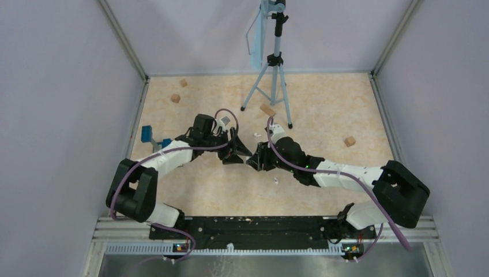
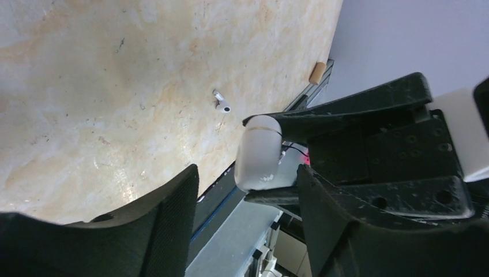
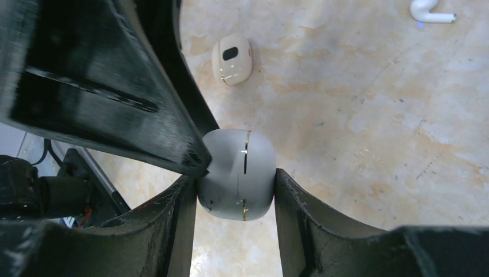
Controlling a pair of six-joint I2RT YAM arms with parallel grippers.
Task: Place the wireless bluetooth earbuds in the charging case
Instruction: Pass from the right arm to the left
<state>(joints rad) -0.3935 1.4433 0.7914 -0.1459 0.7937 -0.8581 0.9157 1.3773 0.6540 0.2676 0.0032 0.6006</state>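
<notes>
My right gripper (image 3: pixel 233 180) is shut on a white charging case (image 3: pixel 237 167) with a thin gold seam and holds it above the table. The case also shows in the left wrist view (image 2: pixel 258 153), pinched between the right gripper's black fingers (image 2: pixel 357 109). My left gripper (image 2: pixel 247 187) is open, its jaws wide apart just short of the case. Neither of its fingers (image 3: pixel 104 86) touches the case. The two grippers (image 1: pixel 236 153) (image 1: pixel 252 160) meet at mid-table. One white earbud (image 2: pixel 221 103) lies on the table, another (image 3: pixel 431 11) lies farther off.
A second small cream case (image 3: pixel 232 57) lies flat on the table beyond the held one. Tan wooden blocks (image 1: pixel 175 98) (image 1: pixel 349 141) are scattered about. A tripod (image 1: pixel 275 75) stands at the back centre. A blue object (image 1: pixel 146 134) sits by the left wall.
</notes>
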